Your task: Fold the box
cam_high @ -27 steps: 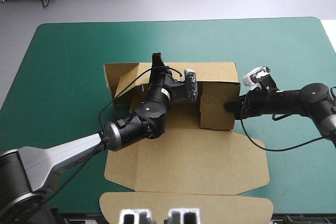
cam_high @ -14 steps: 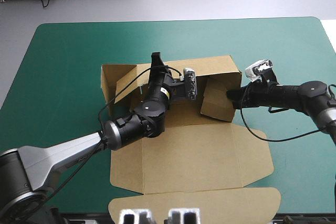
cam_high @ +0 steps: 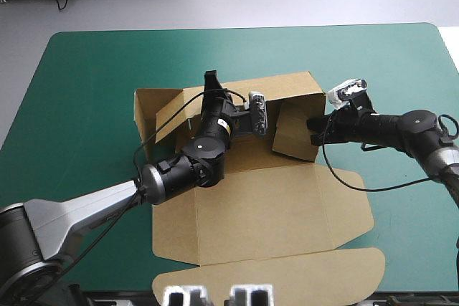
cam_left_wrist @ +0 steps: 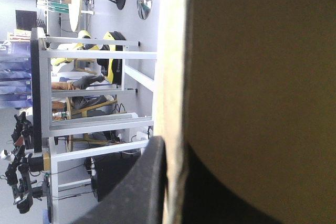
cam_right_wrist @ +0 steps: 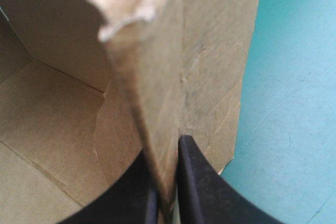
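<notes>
The brown box lies at the table's middle with its back wall raised and its lid flat toward the near edge. My left gripper is shut on the top edge of the back wall; the left wrist view shows that board edge held in the gripper. My right gripper is shut on the box's raised right side wall. In the right wrist view the wall stands upright in the gripper, the box's inside on one side of it.
The teal-green cover lies bare to the left, right and far side of the box. The lid's rounded front flap reaches the table's near edge. A side flap lies flat under the right arm.
The right gripper has drawn its side wall toward the far edge. The whole box has turned a little, its lid swinging to the right. The left gripper has kept its hold.
</notes>
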`<state>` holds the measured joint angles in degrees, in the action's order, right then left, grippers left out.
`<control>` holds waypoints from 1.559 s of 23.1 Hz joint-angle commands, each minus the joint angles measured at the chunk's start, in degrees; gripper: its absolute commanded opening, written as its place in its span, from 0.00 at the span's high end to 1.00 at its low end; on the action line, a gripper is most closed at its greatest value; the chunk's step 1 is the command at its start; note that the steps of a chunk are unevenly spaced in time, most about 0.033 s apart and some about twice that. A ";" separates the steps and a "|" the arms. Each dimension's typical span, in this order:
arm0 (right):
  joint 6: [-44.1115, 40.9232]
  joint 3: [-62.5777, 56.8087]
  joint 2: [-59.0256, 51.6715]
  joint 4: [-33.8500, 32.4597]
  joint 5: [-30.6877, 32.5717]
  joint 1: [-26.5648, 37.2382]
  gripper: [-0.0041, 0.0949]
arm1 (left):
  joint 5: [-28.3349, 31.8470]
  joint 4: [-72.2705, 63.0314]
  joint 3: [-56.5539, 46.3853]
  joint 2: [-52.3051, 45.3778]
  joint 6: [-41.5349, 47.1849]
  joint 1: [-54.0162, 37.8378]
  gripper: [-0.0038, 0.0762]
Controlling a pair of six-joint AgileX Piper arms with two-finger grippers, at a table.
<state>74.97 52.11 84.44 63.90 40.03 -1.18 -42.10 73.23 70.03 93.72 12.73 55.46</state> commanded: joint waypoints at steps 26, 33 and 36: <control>-12.34 0.73 -4.78 -8.01 -1.26 -1.36 0.96 | -15.66 27.79 14.25 -7.40 29.56 12.80 0.69; -34.45 1.19 -12.53 -27.69 3.12 -1.36 0.96 | -16.05 1.13 27.29 -13.78 17.35 -4.22 0.96; -38.37 1.19 -14.79 -29.13 6.04 -1.36 0.96 | -17.46 -5.49 27.41 -16.10 16.43 -12.32 0.96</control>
<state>41.19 52.08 72.85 36.43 41.07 -2.42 -59.00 71.38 95.36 81.46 30.91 48.47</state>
